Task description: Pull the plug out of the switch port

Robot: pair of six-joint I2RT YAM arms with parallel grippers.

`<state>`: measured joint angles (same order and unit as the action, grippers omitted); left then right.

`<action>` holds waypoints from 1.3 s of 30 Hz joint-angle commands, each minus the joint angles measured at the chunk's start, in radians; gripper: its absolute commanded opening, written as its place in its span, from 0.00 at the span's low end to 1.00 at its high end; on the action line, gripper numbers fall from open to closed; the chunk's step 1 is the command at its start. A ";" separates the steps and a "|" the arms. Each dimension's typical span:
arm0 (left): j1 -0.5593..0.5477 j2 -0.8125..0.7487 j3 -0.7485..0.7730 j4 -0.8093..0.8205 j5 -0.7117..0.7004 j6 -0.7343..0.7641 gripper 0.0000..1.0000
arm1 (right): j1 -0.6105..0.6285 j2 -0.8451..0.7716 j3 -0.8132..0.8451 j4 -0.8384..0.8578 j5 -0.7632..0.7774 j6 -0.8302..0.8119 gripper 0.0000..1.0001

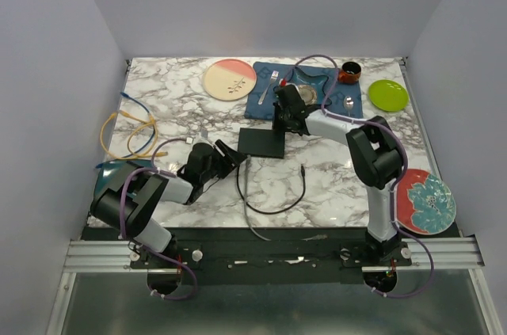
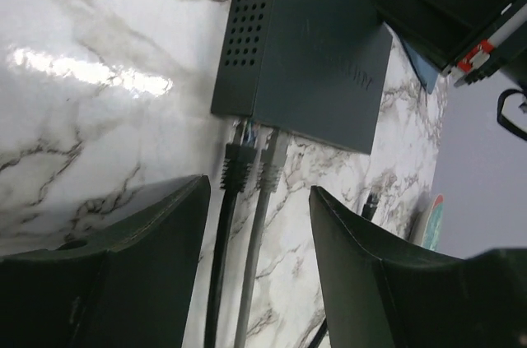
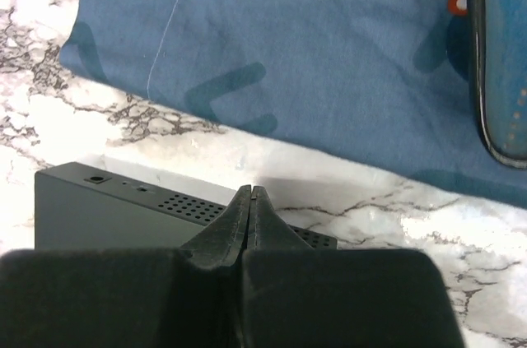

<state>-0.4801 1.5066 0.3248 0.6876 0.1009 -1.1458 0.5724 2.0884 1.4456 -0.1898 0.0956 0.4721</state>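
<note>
Jaws parted before thin matte-black switch (image 2: pixel 317 60), black plug (image 2: pixel 237 169), grey plug (image 2: pixel 272 165) seated

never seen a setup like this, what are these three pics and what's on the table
Two robot arms are bolted at a marble table's near edge. One picture looks down from above; the other two come from cameras on each wrist. The left pincer is open, holding nothing, lined up on two cables plugged into the switch, a flat black box. The right pincer is shut and empty, at the box's far side. Also there: a blue placemat, plates, loose yellow and blue cables.
</note>
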 commanded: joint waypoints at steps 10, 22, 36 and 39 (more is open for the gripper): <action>-0.037 0.044 -0.081 0.132 0.013 -0.034 0.60 | 0.020 -0.195 -0.315 0.053 -0.060 0.086 0.04; -0.109 -0.006 -0.124 0.138 -0.013 -0.037 0.56 | 0.026 -0.379 -0.352 0.058 0.018 0.114 0.08; -0.112 0.038 -0.107 0.139 -0.013 -0.014 0.56 | 0.034 -0.397 -0.579 0.386 -0.519 0.234 0.08; -0.112 0.040 -0.090 0.121 -0.023 -0.011 0.56 | 0.034 -0.373 -0.591 0.417 -0.562 0.238 0.08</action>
<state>-0.5838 1.5215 0.2199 0.8524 0.0978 -1.1767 0.5987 1.6829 0.8734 0.1158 -0.3344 0.6792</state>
